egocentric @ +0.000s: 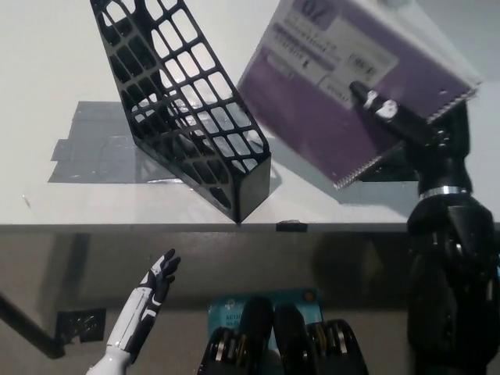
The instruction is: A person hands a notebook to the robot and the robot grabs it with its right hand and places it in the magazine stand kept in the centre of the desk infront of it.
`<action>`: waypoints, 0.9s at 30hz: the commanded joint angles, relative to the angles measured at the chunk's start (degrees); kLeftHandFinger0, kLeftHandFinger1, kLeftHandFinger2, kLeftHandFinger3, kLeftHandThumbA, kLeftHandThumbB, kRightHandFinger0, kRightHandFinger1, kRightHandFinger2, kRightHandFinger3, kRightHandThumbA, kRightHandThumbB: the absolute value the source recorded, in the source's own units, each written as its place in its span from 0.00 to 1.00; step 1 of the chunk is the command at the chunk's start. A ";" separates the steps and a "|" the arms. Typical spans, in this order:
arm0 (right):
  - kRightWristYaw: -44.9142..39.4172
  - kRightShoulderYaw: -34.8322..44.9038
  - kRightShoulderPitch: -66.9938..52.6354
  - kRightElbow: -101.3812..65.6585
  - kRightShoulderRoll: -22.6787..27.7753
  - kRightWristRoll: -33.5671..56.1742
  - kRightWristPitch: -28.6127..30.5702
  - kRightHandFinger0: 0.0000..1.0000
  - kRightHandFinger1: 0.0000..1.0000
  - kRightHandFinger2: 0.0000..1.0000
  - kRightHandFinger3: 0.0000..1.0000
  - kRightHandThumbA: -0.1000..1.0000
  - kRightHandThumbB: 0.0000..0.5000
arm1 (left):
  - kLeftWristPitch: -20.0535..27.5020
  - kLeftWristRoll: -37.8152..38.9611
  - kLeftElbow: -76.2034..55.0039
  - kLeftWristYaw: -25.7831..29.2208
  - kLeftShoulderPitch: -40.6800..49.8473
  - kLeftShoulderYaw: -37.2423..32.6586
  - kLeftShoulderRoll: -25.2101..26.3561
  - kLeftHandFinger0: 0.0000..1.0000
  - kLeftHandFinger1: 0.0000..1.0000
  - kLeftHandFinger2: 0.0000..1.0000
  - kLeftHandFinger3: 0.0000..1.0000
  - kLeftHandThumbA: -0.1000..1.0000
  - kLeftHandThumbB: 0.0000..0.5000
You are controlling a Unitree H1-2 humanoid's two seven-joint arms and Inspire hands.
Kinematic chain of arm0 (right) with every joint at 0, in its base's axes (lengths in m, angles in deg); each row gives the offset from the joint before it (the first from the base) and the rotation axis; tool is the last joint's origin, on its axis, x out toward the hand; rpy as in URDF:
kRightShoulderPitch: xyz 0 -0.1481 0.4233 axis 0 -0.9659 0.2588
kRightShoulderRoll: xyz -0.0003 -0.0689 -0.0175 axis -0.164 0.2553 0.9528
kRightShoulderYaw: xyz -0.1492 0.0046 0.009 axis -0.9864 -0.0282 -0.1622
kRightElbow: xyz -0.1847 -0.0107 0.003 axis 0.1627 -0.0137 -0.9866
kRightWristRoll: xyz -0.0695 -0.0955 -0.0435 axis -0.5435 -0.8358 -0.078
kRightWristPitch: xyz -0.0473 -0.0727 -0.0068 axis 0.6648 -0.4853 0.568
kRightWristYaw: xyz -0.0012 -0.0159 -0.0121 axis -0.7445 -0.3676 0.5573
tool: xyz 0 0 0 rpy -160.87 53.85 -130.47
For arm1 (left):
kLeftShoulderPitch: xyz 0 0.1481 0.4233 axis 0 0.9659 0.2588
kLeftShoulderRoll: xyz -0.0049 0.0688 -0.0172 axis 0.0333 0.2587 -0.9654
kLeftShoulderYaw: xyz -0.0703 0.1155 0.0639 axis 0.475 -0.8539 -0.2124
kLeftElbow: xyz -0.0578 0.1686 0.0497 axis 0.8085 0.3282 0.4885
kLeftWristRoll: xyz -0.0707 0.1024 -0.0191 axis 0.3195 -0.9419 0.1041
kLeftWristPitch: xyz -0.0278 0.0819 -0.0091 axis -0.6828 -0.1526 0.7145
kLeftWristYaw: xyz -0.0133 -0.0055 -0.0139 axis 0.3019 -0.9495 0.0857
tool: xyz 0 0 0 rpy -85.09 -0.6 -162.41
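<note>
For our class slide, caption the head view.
Black right hand holds a purple notebook beside the magazine stand; white left hand rests open below the desk.

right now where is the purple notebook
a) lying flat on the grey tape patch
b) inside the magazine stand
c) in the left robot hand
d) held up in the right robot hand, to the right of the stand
d: the purple notebook is gripped by the black right robot hand and held above the desk, to the right of the black magazine stand, while the white left robot hand rests low, open and holding nothing.
</note>
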 commanded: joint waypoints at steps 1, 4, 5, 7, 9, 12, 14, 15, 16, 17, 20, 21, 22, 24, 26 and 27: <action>6.96 5.50 10.19 -15.55 -3.17 19.36 -7.59 0.00 0.00 0.00 0.00 0.96 0.16 | 2.03 0.51 -0.71 -0.87 -0.09 0.59 1.40 1.00 1.00 1.00 1.00 1.00 1.00; 9.55 6.26 12.03 -16.65 -4.19 18.28 -8.09 0.00 0.00 0.00 0.00 0.97 0.12 | 2.08 0.18 -0.76 -0.59 0.26 0.55 1.22 1.00 1.00 1.00 1.00 1.00 1.00; 10.27 6.47 12.46 -16.71 -4.77 17.93 -8.05 0.00 0.00 0.00 0.00 0.95 0.10 | 2.10 0.24 -0.73 -0.54 0.38 0.58 1.14 1.00 1.00 1.00 1.00 1.00 1.00; 11.58 6.50 13.31 -16.79 -5.94 16.24 -7.84 0.00 0.00 0.00 0.00 0.94 0.07 | 2.13 0.42 -0.64 -0.59 0.35 0.61 1.14 1.00 1.00 1.00 1.00 1.00 1.00; 12.27 6.04 13.25 -17.36 -6.88 14.68 -7.98 0.00 0.00 0.00 0.00 0.95 0.04 | 2.18 0.24 -1.05 -0.43 1.35 0.41 0.90 1.00 1.00 1.00 1.00 1.00 1.00; 12.63 4.69 13.91 -17.36 -8.21 12.71 -8.00 0.00 0.00 0.00 0.00 0.96 0.05 | 2.18 -0.24 -1.11 0.10 1.65 0.19 0.82 1.00 1.00 1.00 1.00 1.00 1.00; 12.60 3.71 13.96 -17.13 -9.11 11.88 -8.21 0.00 0.00 0.00 0.00 0.97 0.01 | 2.18 0.05 -1.13 0.19 2.24 0.26 0.51 1.00 1.00 1.00 1.00 1.00 1.00; 12.30 3.13 13.92 -16.54 -9.83 11.64 -7.58 0.00 0.00 0.00 0.00 0.97 0.00 | 2.18 0.35 -1.20 0.08 2.36 0.40 0.53 1.00 1.00 1.00 1.00 1.00 1.00; 12.61 2.67 13.76 -15.83 -10.96 11.29 -7.01 0.00 0.00 0.00 0.00 0.97 0.00 | 2.18 0.31 -1.32 0.07 2.53 0.46 0.53 1.00 1.00 1.00 1.00 1.00 1.00; 13.06 2.37 13.64 -15.41 -11.75 10.81 -6.80 0.00 0.00 0.00 0.00 0.95 0.00 | 2.18 0.29 -1.39 0.03 2.67 0.51 0.51 1.00 1.00 1.00 1.00 1.00 1.00; 14.52 0.56 13.24 -13.77 -13.64 9.76 -6.22 0.00 0.00 0.00 0.00 0.94 0.00 | 2.14 0.27 -1.56 0.06 2.86 0.74 0.41 1.00 1.00 1.00 1.00 1.00 1.00; 14.96 0.13 13.18 -13.56 -13.71 9.74 -6.12 0.00 0.00 0.00 0.00 0.91 0.00 | 2.15 0.36 -1.55 0.06 2.87 0.78 0.37 1.00 1.00 1.00 1.00 1.00 1.00; 15.73 -1.22 13.21 -12.28 -13.71 9.36 -4.82 0.00 0.00 0.00 0.00 0.92 0.00 | 2.17 0.83 -1.30 -0.12 2.52 0.86 0.39 1.00 1.00 1.00 1.00 1.00 1.00; 16.72 -3.15 13.41 -9.96 -13.71 8.59 -2.55 0.00 0.00 0.00 0.00 0.92 0.00 | 2.18 1.12 -1.27 -0.27 2.48 0.94 0.38 1.00 1.00 1.00 1.00 1.00 1.00; 18.60 -4.58 13.97 -7.35 -13.71 8.37 -0.28 0.00 0.00 0.00 0.00 0.87 0.00 | 2.18 0.68 -1.26 -0.11 2.56 0.92 0.50 1.00 1.00 1.00 1.00 1.00 1.00; 19.14 -4.86 14.14 -6.73 -13.71 8.25 0.14 0.00 0.00 0.00 0.00 0.86 0.00 | 2.18 0.55 -1.25 -0.06 2.56 0.90 0.53 1.00 1.00 1.00 1.00 1.00 1.00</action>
